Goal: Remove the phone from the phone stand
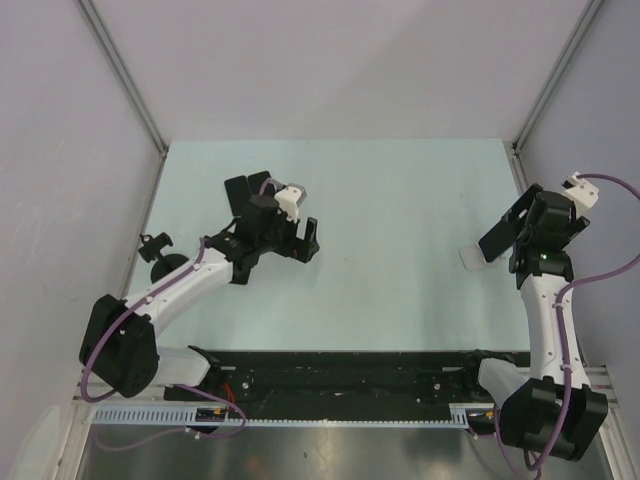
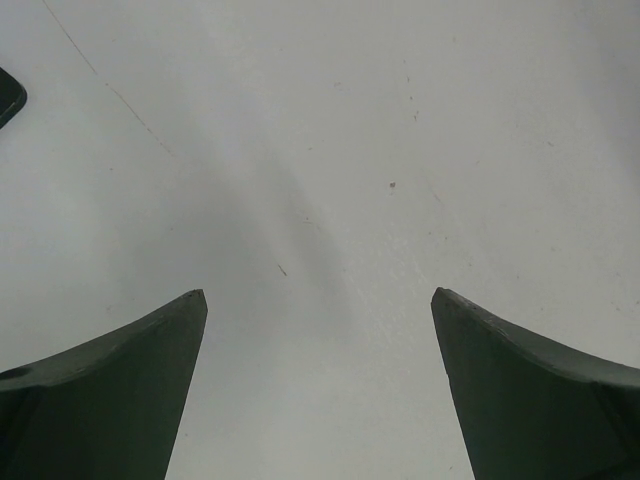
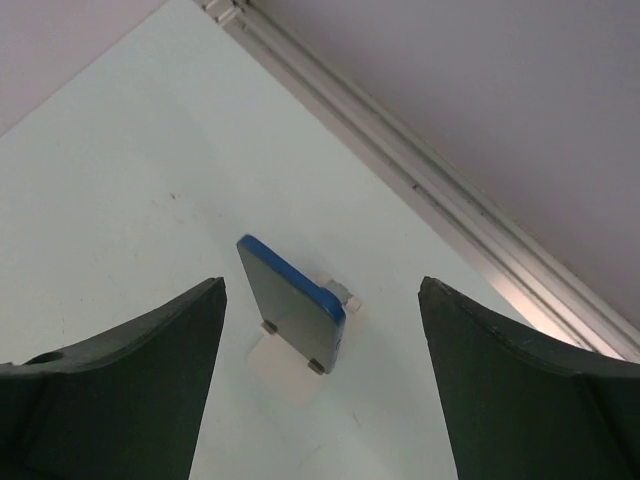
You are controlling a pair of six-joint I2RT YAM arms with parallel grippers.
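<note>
Right tool (image 3: 320, 288) agape, phone (image 3: 290, 310) tilted on stand (image 3: 283, 375) ahead, wall rail (image 3: 420, 190) near

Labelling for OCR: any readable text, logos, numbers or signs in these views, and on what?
No text can be read in any view.
phone: the side that shows is blank, with no logo or label.
phone stand: plain white, no marking.
table: bare surface, only small specks, no lettering.

Pale green table (image 1: 400, 300), grey walls (image 1: 350, 60), metal corner posts (image 1: 126, 80)
</note>
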